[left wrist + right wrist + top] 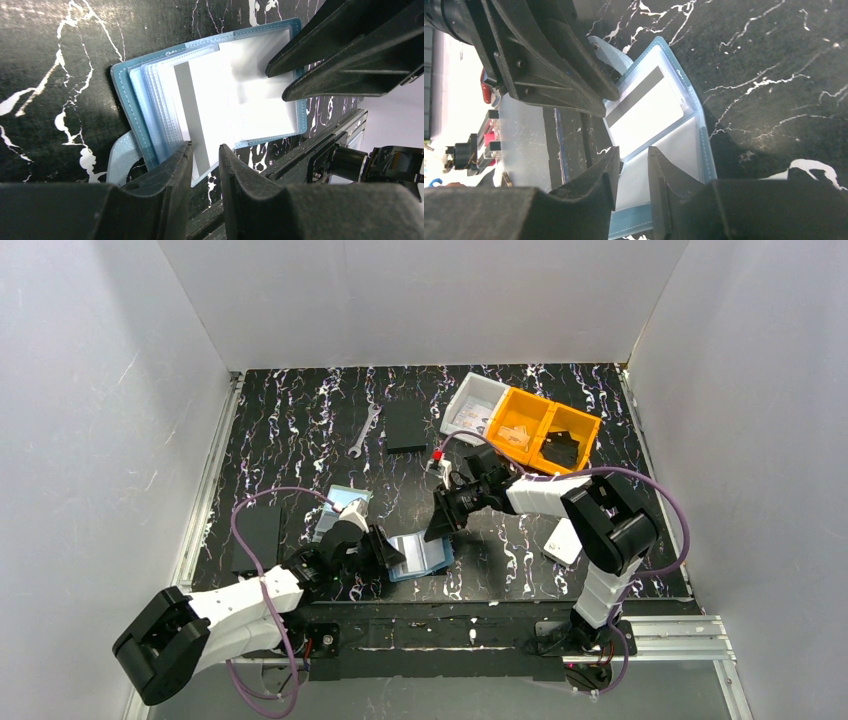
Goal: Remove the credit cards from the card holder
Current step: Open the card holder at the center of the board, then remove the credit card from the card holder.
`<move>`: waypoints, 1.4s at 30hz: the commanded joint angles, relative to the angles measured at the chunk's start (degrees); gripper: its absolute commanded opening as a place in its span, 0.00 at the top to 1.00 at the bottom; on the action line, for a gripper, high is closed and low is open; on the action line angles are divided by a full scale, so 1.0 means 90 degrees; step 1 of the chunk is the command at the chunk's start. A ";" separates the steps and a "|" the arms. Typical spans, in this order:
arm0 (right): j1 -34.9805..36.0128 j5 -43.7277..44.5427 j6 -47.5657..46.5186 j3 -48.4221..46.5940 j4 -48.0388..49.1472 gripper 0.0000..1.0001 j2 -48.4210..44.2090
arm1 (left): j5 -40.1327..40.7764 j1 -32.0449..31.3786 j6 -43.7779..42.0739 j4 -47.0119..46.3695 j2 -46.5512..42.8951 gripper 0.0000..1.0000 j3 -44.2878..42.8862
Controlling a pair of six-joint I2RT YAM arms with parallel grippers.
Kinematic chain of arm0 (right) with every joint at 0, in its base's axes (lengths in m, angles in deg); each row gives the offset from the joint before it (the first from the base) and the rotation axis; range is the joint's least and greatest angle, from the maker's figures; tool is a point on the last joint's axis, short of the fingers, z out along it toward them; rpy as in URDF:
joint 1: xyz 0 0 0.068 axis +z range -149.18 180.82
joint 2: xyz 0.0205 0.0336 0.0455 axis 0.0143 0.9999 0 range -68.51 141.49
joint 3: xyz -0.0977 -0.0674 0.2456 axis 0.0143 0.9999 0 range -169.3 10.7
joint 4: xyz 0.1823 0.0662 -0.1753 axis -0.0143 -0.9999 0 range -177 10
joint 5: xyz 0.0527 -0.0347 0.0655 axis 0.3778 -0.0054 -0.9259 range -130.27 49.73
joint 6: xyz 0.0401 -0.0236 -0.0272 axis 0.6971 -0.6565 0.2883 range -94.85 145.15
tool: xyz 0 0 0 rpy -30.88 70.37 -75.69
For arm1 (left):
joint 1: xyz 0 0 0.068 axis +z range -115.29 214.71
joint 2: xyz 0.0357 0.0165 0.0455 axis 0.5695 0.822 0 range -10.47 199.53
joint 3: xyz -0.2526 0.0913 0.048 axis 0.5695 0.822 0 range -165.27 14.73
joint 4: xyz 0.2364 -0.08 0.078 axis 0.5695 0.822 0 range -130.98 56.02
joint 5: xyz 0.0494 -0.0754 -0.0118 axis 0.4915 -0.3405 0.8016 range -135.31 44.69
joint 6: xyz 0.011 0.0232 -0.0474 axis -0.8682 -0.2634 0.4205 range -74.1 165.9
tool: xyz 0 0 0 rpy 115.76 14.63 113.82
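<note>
Left gripper [206, 150] and right gripper [634, 155] meet low, straddling card holder [421, 556].

Card holder [122, 95]: blue booklet-type wallet, lies open & flat on table near front edge, clear pockets facing up w/ pale panels inside. One credit card [205, 110], white face w/ grey stripe, sits skewed on the open pockets; can't tell if fully out of its pocket. 2nd card [335, 502] holder, pale blue, flat on table just left-behind holder, partly hidden.

On the table [300, 430], the card holder [421, 556] lies between the left tool [205, 148] and right tool [632, 152].
</note>
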 commanded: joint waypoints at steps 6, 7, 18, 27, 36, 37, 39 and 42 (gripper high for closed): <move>-0.0031 0.0109 0.0400 -0.0065 0.0033 0.65 0.0353 | 0.0416 0.0022 -0.0049 -0.0161 -0.0374 0.76 0.0466; -0.0031 0.0143 0.0438 -0.0056 0.0048 0.65 0.0393 | 0.0431 0.0013 -0.0049 -0.0220 -0.0436 0.76 0.0526; -0.0002 -0.0029 0.1209 0.0016 0.0537 0.63 0.0760 | 0.0507 0.0013 0.0073 -0.1086 -0.0693 0.76 0.0807; -0.0001 -0.0284 0.1507 -0.0041 0.0727 0.63 0.0910 | 0.0316 0.0013 -0.0155 -0.1277 -0.0118 0.77 0.0465; -0.0001 -0.0265 0.1525 -0.0076 0.0690 0.63 0.1037 | 0.0322 0.0006 -0.0025 -0.1265 0.0234 0.80 0.0368; -0.0001 -0.0267 0.1525 -0.0081 0.0680 0.62 0.1057 | 0.0329 0.0023 -0.0020 -0.1263 0.0240 0.81 0.0367; -0.0001 -0.0257 0.1530 -0.0090 0.0656 0.62 0.1088 | 0.0358 0.0018 0.0018 -0.1243 0.0288 0.81 0.0367; 0.0002 -0.0234 0.1563 -0.0085 0.0654 0.60 0.1100 | 0.0404 0.0022 0.0167 -0.1162 0.0539 0.82 0.0358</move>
